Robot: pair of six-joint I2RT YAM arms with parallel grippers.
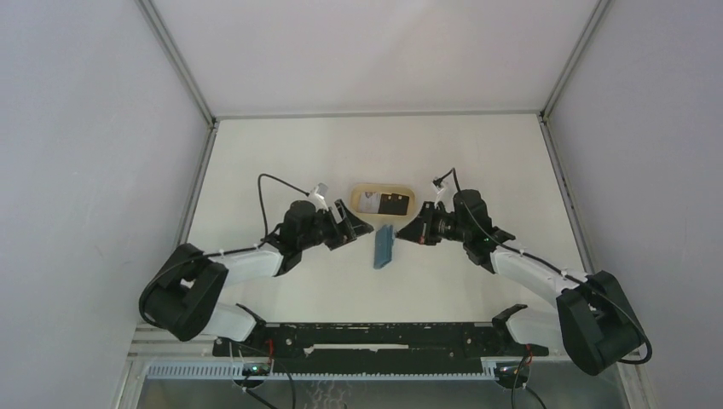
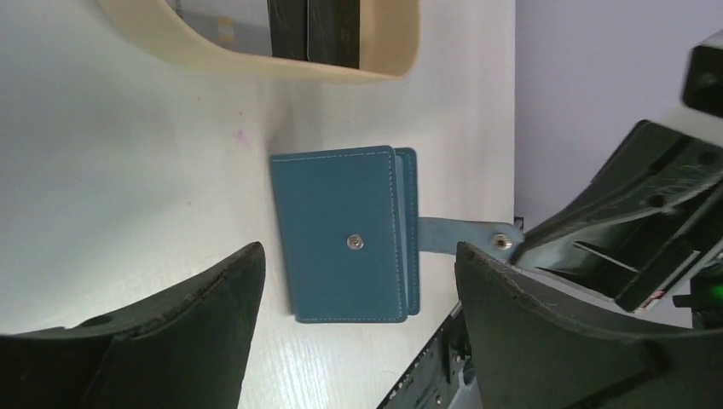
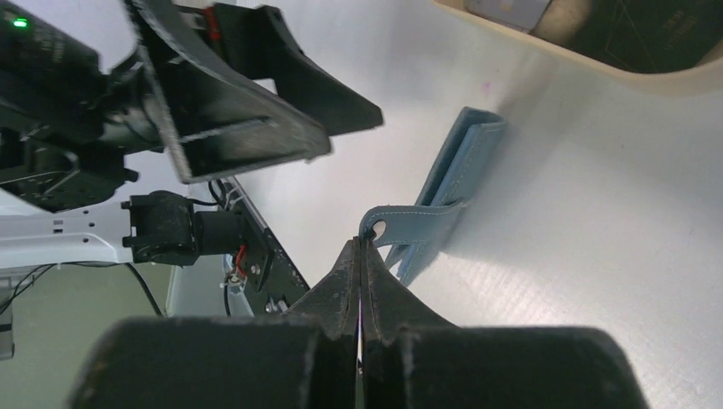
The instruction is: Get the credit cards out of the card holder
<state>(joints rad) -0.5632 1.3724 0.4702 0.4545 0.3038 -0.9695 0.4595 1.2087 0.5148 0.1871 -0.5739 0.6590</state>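
The teal card holder point(image 1: 384, 246) is folded shut and seems to stand on its edge on the table between my two grippers. Its snap tab point(image 3: 409, 223) is undone and stretched out. My right gripper point(image 3: 359, 244) is shut on the end of that tab. My left gripper point(image 2: 360, 256) is open, its fingers to the left of the card holder point(image 2: 341, 234) without touching it. A white card point(image 1: 368, 203) and a black card point(image 1: 394, 204) lie in the tan tray point(image 1: 356, 189) just behind. No card shows in the holder.
The tan oval tray point(image 2: 256, 60) sits close behind the card holder. The two grippers face each other a short way apart. The arm bases and a black rail point(image 1: 375, 336) run along the near edge. Grey walls enclose the table.
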